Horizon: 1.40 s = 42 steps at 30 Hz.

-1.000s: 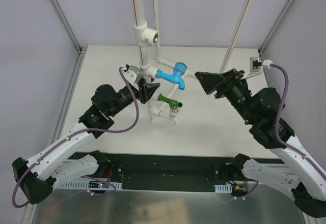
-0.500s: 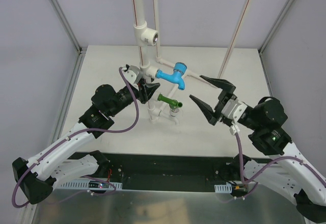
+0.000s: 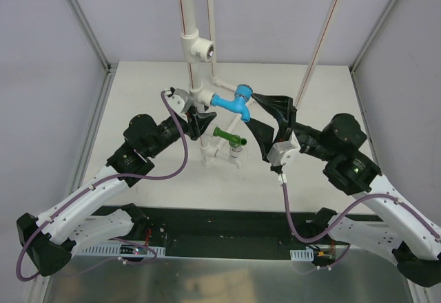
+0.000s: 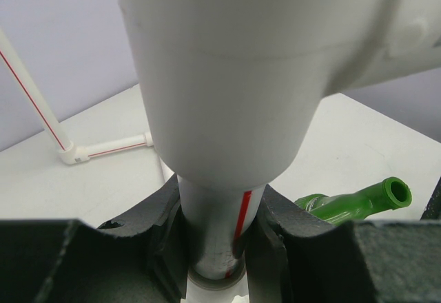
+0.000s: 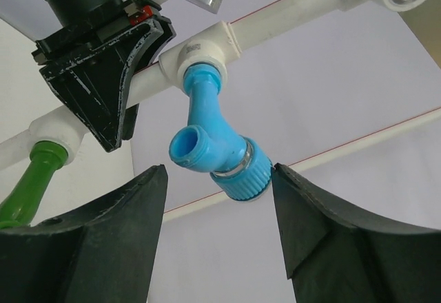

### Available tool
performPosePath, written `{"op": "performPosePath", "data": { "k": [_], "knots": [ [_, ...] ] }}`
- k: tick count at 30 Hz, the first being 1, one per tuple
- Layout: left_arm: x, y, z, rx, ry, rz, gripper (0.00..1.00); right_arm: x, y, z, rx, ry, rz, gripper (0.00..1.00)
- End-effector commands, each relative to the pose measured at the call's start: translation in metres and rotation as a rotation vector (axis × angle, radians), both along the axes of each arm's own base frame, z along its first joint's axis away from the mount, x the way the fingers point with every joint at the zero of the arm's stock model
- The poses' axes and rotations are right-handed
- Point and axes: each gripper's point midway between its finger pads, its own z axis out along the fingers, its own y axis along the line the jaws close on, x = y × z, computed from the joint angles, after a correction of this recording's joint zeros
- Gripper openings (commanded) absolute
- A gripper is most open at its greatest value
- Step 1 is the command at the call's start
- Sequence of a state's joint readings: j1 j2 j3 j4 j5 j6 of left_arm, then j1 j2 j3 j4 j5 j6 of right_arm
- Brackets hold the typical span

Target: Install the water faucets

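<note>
A white tabletop (image 3: 172,186) lies inside a metal-framed enclosure with pale lilac walls, and a white pipe assembly (image 3: 195,48) rises from its middle. The left gripper (image 3: 201,124) is clamped narrow around the upright pipe (image 4: 215,231) of that assembly, which carries a thin red stripe. In the left wrist view its dark fingers (image 4: 162,227) press against the pipe on both sides. The blue faucet (image 5: 210,148) is seated in a white fitting (image 5: 203,58) on a side branch of the assembly. Its round spout mouth faces the right wrist camera, and its ribbed blue cap, set off by a silver ring, points toward the right arm. The right gripper (image 5: 215,172) stands wide, one finger on each side of that cap. The finger on the right of the wrist view comes just beside the cap's edge, touching or not I cannot tell, while the other finger is clearly apart from the faucet. The green faucet (image 3: 229,136) sits lower, below the blue one and just beside the left gripper, joined to another white fitting near the foot of the assembly, its open end turned toward the right arm's side. A thinner white pipe (image 4: 103,148) with a red line runs low over the tabletop behind
</note>
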<state>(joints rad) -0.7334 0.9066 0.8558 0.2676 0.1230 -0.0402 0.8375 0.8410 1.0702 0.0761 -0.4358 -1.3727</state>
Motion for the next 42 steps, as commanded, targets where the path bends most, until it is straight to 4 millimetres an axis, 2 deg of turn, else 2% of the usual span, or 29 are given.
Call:
{"op": "performPosePath", "data": {
  "k": [1, 6, 19, 27, 30, 35, 38, 39, 42],
  "knots": [
    [-0.008, -0.003, 0.000, -0.058, 0.090, -0.021, 0.00, -0.008, 0.005, 0.023, -0.014, -0.129, 0.032, 0.68],
    [-0.008, -0.005, 0.000, -0.055, 0.092, -0.025, 0.00, -0.003, 0.017, 0.024, -0.036, -0.143, 0.042, 0.66],
    [-0.011, -0.002, 0.005, -0.065, 0.087, -0.026, 0.00, 0.032, 0.042, 0.016, -0.067, -0.174, -0.025, 0.54],
    [-0.011, -0.002, 0.003, -0.062, 0.093, -0.026, 0.00, 0.032, 0.051, 0.009, -0.074, -0.133, 0.014, 0.40],
    [-0.012, -0.003, 0.002, -0.062, 0.095, -0.031, 0.00, 0.029, 0.052, 0.005, -0.058, -0.067, 0.030, 0.34],
    [-0.013, -0.002, 0.003, -0.068, 0.097, -0.031, 0.00, 0.019, 0.051, -0.002, 0.038, 0.220, 0.087, 0.27],
    [-0.012, -0.002, 0.001, -0.065, 0.098, -0.029, 0.00, 0.012, 0.053, -0.012, 0.062, 0.351, 0.120, 0.15],
    [-0.013, -0.003, 0.001, -0.063, 0.100, -0.032, 0.00, 0.012, 0.053, -0.015, 0.068, 0.383, 0.123, 0.07],
    [-0.012, -0.002, 0.002, -0.066, 0.099, -0.031, 0.00, 0.010, 0.054, -0.025, 0.102, 0.499, 0.127, 0.00]
  ]
}}
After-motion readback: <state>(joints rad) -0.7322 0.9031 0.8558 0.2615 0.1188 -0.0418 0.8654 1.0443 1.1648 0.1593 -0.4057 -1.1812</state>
